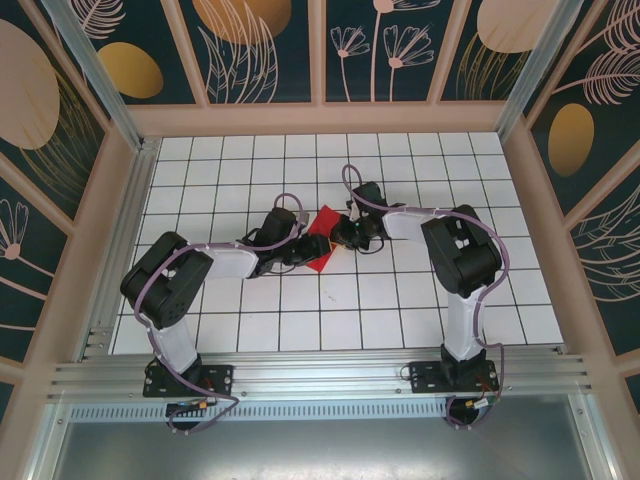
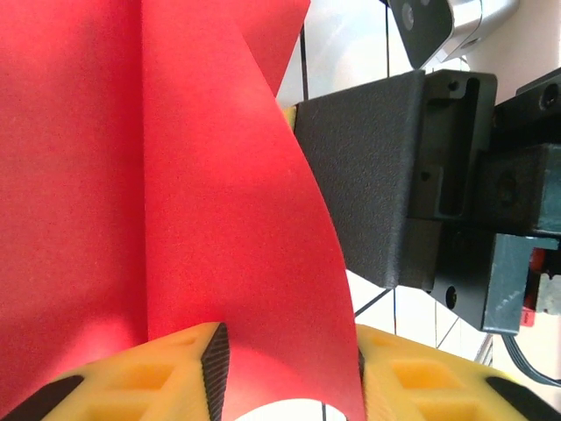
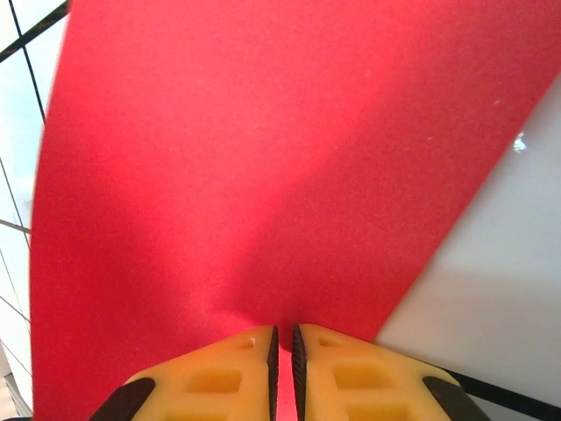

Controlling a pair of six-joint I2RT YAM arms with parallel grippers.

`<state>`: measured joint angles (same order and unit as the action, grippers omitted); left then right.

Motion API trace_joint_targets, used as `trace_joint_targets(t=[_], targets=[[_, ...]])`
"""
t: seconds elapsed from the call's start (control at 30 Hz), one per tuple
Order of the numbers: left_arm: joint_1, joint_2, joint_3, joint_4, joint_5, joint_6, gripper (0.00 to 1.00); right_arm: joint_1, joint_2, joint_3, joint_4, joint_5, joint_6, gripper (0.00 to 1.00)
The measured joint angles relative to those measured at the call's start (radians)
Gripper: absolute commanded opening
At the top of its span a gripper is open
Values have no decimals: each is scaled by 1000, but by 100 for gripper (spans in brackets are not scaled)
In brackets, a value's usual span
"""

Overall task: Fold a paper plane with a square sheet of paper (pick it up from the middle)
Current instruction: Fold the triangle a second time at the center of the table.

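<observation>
The square sheet of paper (image 1: 320,236) is a small creased red shape held just above the middle of the white grid table, between both grippers. My right gripper (image 1: 341,233) comes in from the right and is shut on its edge; in the right wrist view the pads (image 3: 273,351) pinch the red paper (image 3: 263,175). My left gripper (image 1: 303,251) is at the sheet's lower left. Its yellow fingers (image 2: 131,377) stand apart, open (image 2: 289,351), with a curved flap of the paper (image 2: 219,175) arching between them. The paper plane is not finished.
The right gripper's black body (image 2: 368,175) sits close behind the flap in the left wrist view. Wooden-framed walls (image 1: 320,118) enclose the table (image 1: 400,310) on three sides. An aluminium rail (image 1: 320,378) with both arm bases runs along the near edge.
</observation>
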<state>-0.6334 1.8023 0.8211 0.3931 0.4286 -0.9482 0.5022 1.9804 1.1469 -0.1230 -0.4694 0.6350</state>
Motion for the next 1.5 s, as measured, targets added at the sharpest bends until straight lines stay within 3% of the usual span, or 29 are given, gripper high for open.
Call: trace_joint_targets(t=[0.2,0.47,0.73,0.97,1.5], targets=[[0,17,0,27,-26,-1,37,0,1,0,0,0,0,16],[0,47,0,68,-36,-15,45,0,1,0,2,0,0,16],[0,47,0,92,-36,-24,46,0,1,0,2,0,0,16],[0,47,0,105,-36,-32,30,-4,1,0,3,-4,4,16],[0,64,-11,92,-52,-29,23,-21,1,-4,11,-24,7,18]])
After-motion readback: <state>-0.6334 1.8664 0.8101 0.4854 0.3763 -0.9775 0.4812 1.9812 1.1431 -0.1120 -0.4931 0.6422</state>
